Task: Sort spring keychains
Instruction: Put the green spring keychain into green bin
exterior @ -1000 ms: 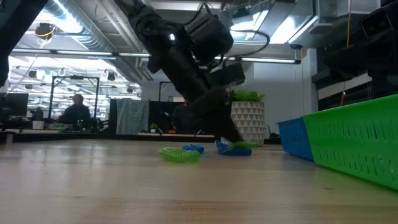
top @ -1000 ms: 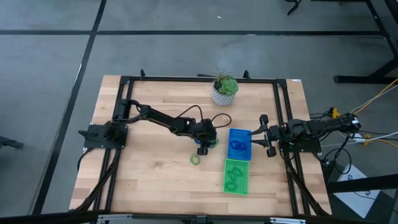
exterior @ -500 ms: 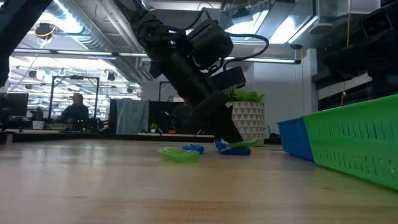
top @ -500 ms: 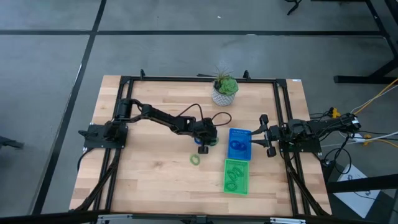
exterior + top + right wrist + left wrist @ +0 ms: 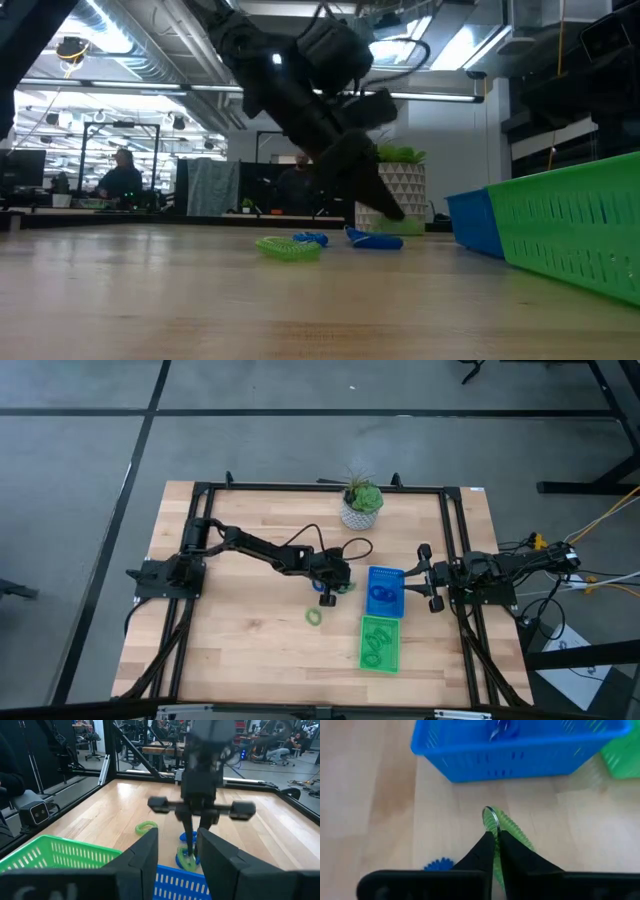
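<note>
Pinching a light green spring keychain (image 5: 512, 836) between pressed-together fingers, the left gripper (image 5: 333, 589) sits just left of the blue tray (image 5: 385, 591). The right gripper (image 5: 424, 576), fingers spread, waits right of that tray.

A light green spring keychain (image 5: 512, 836) is hanging pinched in the left pincer (image 5: 496, 851), its coil stretched out and its metal ring showing at the fingertips; it is sitting just above the surface, close beside the blue tray. A small blue keychain (image 5: 375, 240) is lying flat on the surface just beside it, and another blue one (image 5: 311, 238) is resting a little farther off. A second light green keychain (image 5: 314, 617) is lying alone on the surface as a flat round coil. More blue coils (image 5: 381, 594) are lying in the blue tray, and several green coils (image 5: 377, 645) are lying in the green tray.
</note>
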`<state>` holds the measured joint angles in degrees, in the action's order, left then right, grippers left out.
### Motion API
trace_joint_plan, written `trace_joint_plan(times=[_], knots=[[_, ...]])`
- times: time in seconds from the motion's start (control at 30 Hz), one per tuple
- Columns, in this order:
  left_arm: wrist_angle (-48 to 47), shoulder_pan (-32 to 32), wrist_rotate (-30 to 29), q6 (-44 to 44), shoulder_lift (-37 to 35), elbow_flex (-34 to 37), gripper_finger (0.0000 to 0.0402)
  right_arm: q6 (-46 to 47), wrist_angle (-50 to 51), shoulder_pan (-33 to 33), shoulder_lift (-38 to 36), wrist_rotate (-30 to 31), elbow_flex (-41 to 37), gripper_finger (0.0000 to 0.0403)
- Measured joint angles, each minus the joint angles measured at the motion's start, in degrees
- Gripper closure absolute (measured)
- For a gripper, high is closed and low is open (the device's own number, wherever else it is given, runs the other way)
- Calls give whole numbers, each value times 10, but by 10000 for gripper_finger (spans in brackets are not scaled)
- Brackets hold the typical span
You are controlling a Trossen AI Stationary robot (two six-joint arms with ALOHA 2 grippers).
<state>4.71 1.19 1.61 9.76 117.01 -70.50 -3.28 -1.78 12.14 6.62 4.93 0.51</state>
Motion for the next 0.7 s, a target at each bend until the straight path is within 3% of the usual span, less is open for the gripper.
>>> trace_joint_plan(times=[0.2,0.5,0.7], knots=[[-20,0,34,19,-44,0,394,0,0,0,0,0,0,267],[2,-5,36,34,-66,0,394,0,0,0,0,0,0,267],[49,-16,94,75,-66,0,395,0,0,0,0,0,0,267]])
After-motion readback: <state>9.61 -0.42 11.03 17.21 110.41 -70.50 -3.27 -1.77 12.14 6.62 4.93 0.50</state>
